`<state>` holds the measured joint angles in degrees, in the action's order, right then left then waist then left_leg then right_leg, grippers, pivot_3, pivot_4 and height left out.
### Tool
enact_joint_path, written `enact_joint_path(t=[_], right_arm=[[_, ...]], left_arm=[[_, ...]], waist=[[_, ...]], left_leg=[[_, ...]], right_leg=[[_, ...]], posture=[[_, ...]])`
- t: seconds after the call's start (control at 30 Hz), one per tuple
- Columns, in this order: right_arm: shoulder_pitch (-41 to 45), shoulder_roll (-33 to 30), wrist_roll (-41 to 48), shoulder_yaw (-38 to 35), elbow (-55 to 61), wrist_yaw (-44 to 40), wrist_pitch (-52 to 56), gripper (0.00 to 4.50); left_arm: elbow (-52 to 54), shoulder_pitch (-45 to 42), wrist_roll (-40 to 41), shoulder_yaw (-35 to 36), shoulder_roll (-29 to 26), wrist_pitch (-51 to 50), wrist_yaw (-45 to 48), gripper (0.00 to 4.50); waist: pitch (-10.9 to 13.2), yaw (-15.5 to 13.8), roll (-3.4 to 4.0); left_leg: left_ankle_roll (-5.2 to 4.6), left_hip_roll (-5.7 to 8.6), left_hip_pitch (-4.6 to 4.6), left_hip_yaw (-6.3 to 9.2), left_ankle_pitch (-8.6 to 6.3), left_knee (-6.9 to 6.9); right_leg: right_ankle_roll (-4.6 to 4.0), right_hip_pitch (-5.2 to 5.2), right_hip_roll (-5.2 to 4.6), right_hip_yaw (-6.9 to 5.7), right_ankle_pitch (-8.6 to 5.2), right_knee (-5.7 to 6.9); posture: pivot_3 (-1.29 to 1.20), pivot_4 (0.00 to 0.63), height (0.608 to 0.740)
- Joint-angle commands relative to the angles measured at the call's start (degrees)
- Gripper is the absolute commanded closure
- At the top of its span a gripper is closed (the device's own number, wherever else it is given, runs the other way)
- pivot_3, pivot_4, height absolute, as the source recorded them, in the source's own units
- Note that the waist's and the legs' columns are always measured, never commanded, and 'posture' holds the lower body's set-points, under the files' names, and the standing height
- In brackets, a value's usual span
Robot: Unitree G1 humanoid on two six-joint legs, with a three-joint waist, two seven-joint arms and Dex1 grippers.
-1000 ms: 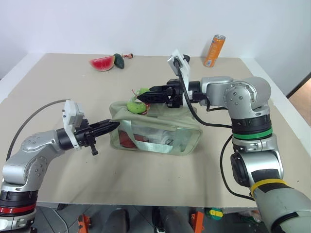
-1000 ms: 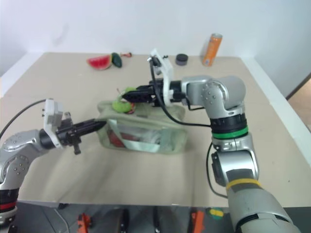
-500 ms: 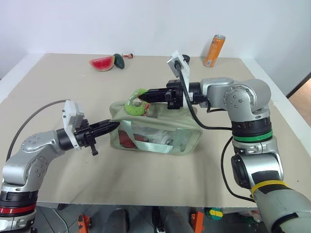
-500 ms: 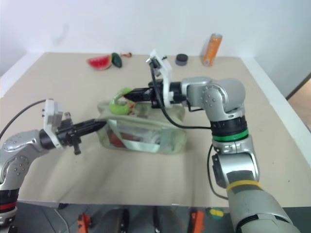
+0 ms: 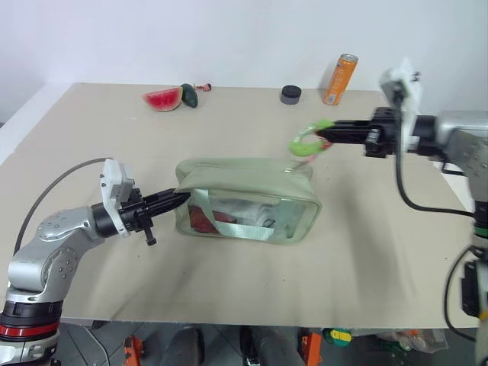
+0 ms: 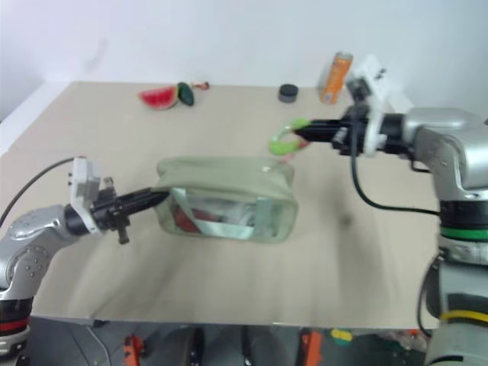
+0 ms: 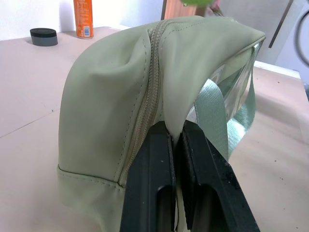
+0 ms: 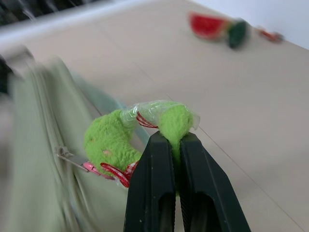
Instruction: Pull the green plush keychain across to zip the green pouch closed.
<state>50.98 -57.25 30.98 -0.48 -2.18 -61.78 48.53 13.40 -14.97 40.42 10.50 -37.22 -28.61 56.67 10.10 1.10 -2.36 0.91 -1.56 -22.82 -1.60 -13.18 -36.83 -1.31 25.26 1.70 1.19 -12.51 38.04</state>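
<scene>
Green pouch (image 5: 248, 211): it sits in the middle of the desk (image 5: 229, 290), a bit nearer the front edge. Its zipper runs along the top and looks zipped along the length that shows. The see-through side faces the front edge, with a green strap across it.

Left pincer (image 5: 181, 197): clenched tight on a fold of cloth at the pouch's left end, right beside the zipper line. It points level, toward the pouch.

Green plush keychain (image 5: 307, 139): it hangs in the air just past the pouch's back right corner, up above the desk. It is curved like a little hook. A pink-red cord and a small metal piece join it to the pouch's zipper.

Right pincer (image 5: 323, 135): clenched on one end of the keychain. It reaches in from the desk's right edge and points left.

Watermelon slice (image 5: 162, 99): near the back left part of the desk.

Dark green toy (image 5: 187, 95): touching the watermelon slice, on its right.

Orange can (image 5: 338, 79): standing up at the back edge, toward the right corner.

Black round lid (image 5: 290, 94): just left of the can, flat on the desk.
</scene>
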Motion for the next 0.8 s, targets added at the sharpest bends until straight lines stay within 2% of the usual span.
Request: enact_joint_path(t=[0.03, 0.13, 0.2, 0.3, 0.47, 0.63, 0.8], right_arm=[[-4.3, -5.9, -3.5, -2.4, 4.6, -4.0, -7.3, 4.48], [-13.0, -12.4, -10.8, -0.4, 6.0, -5.3, -14.7, 4.48], [-17.0, -14.3, -14.1, 0.5, 6.4, -4.8, -17.6, 4.48], [-22.4, -10.9, -21.8, 5.6, 4.6, 0.8, -23.5, 4.48], [-21.0, -0.9, -33.4, 14.7, -3.9, 10.1, -28.1, 4.48], [-19.2, 5.6, -36.5, 16.9, -6.5, 11.7, -28.7, 4.48], [-20.1, 6.2, -31.0, 13.2, -2.1, 6.0, -25.7, 4.48]], left_arm=[[-1.8, -0.3, -1.6, -1.8, -0.3, -0.4, 0.3, 4.50], [-2.6, -1.2, -1.5, -2.3, -0.1, -0.2, 0.7, 4.50], [-3.0, -1.5, -1.6, -2.6, -0.1, -0.1, 0.9, 4.50], [-4.1, -2.0, -2.0, -3.4, 0.3, 0.2, 1.2, 4.50], [-4.4, -2.5, -1.8, -4.1, 0.8, 0.2, 1.5, 4.50], [-4.9, -3.1, -1.2, -3.8, 0.8, -0.9, 0.6, 4.50], [-4.1, -3.0, 0.4, -3.0, 1.0, -3.4, -1.6, 4.50]], waist=[[0.0, 0.1, 0.00], [0.0, 0.0, 0.01], [0.0, -0.1, 0.02], [0.0, 0.0, 0.03], [0.0, -0.1, 0.04], [-0.1, -0.1, 0.01], [-0.1, -0.1, 0.02]], left_leg=[[0.00, 0.00, 0.02, 0.00, 0.00, 0.00], [-0.01, -0.03, 0.21, -0.01, 0.01, 0.00], [-0.01, -0.02, 0.27, -0.04, 0.01, -0.02], [-0.01, -0.03, 0.35, -0.03, 0.02, -0.09], [-0.01, -0.02, 0.29, -0.03, 0.02, -0.42], [-0.02, 0.01, 0.28, -0.02, 0.02, -0.60], [-0.05, 0.01, 0.40, 0.03, 0.00, -0.59]], right_leg=[[0.01, -0.01, 0.01, -0.01, -0.01, 0.00], [0.03, -0.14, 0.03, -0.02, -0.01, 0.02], [0.03, -0.23, 0.00, -0.08, -0.02, 0.02], [0.05, -0.32, -0.03, -0.04, -0.01, 0.02], [0.17, -0.41, -0.06, -0.05, 0.07, 0.03], [0.27, -0.55, -0.07, 0.00, 0.12, 0.03], [0.25, -0.72, -0.05, -0.02, 0.11, 0.02]], posture=[[0.00, 0.150, 0.740], [0.00, 0.150, 0.740], [0.00, 0.150, 0.740], [0.00, 0.150, 0.740], [0.00, 0.150, 0.740], [0.00, 0.150, 0.740], [0.00, 0.150, 0.740]])
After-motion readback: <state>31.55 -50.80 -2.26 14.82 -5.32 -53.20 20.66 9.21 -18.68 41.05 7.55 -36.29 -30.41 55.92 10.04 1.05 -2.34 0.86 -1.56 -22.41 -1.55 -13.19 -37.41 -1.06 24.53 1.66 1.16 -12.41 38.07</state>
